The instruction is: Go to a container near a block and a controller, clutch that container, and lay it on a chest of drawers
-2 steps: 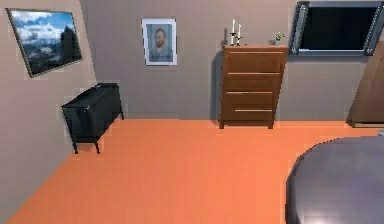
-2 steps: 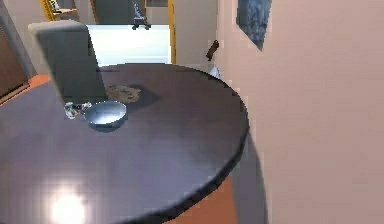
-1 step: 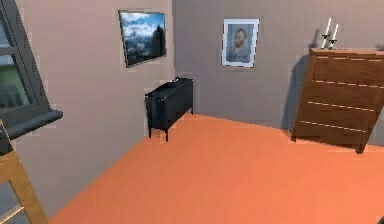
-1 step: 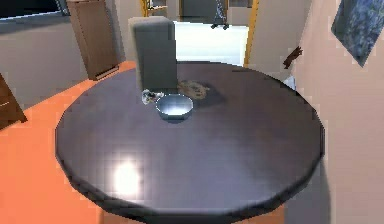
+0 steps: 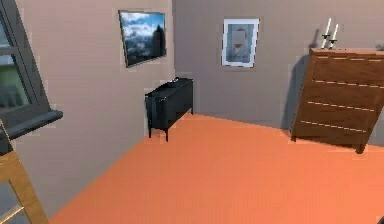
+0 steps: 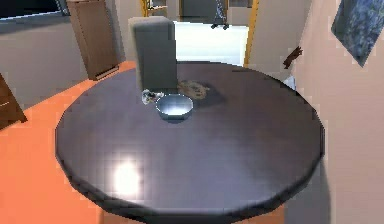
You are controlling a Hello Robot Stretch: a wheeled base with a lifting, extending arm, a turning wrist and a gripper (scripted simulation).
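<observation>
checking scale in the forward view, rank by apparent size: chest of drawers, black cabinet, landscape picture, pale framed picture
1. chest of drawers
2. black cabinet and landscape picture, too alike to rank
3. pale framed picture

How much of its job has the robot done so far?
Looks done: it has reached the round dark table, where a shiny bowl sits next to a tall grey block. In hand: getting that bowl, which rests on the tabletop, not lifted. Left: pick it up, carry it to the brown chest of drawers at the forward view's right, and set it on top.
</observation>
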